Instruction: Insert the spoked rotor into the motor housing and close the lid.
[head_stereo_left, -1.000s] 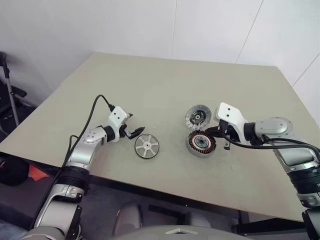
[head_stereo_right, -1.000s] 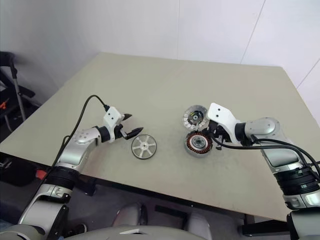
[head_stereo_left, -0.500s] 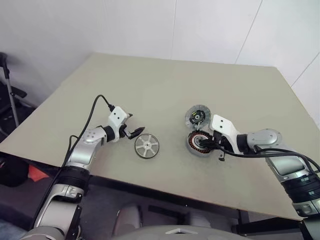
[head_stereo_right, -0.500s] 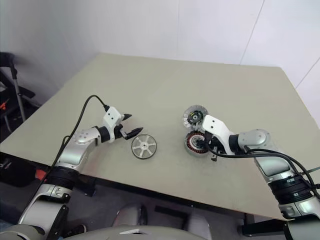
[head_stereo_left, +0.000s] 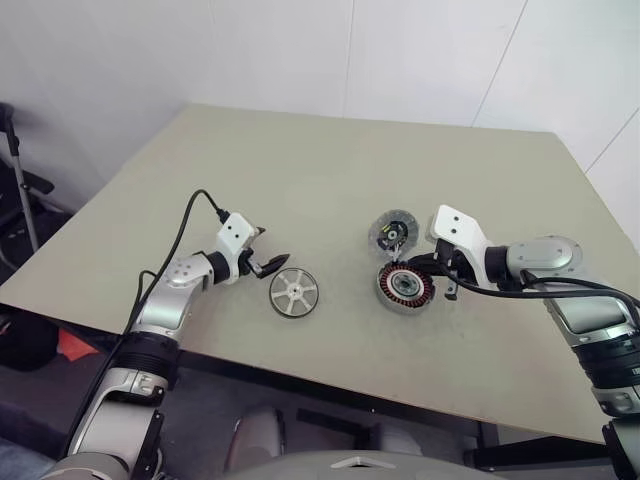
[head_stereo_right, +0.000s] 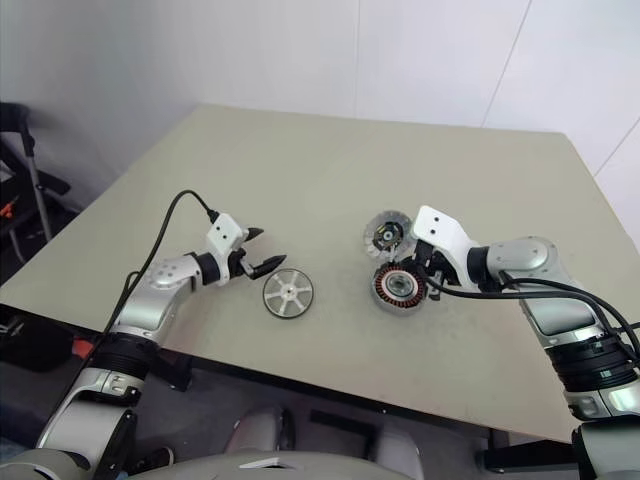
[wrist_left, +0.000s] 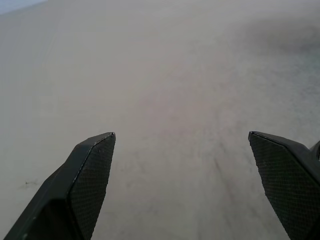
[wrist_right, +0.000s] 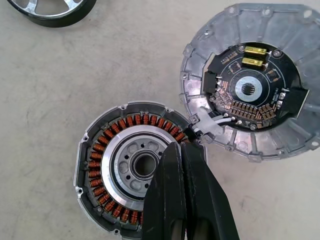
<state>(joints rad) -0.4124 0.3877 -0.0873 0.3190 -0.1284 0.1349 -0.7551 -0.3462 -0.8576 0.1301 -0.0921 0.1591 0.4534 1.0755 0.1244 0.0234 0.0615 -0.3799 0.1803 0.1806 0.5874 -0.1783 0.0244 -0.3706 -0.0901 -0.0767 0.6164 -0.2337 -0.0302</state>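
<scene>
Spoked rotor (head_stereo_left: 293, 292) near table's front edge (head_stereo_left: 330, 380), left jaws apart beside it, right jaws together over motor housing (wrist_right: 132, 167)

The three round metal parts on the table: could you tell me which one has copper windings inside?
The motor housing, beside the right gripper; the spoked rotor and lid have none.

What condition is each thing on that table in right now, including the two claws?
spoked rotor: flat on the table, not yet inserted.
motor housing: open, copper windings showing, empty.
lid: swung open, inner face up, joined at the housing's edge.
left gripper: open, beside the rotor.
right gripper: shut, over the housing.
</scene>
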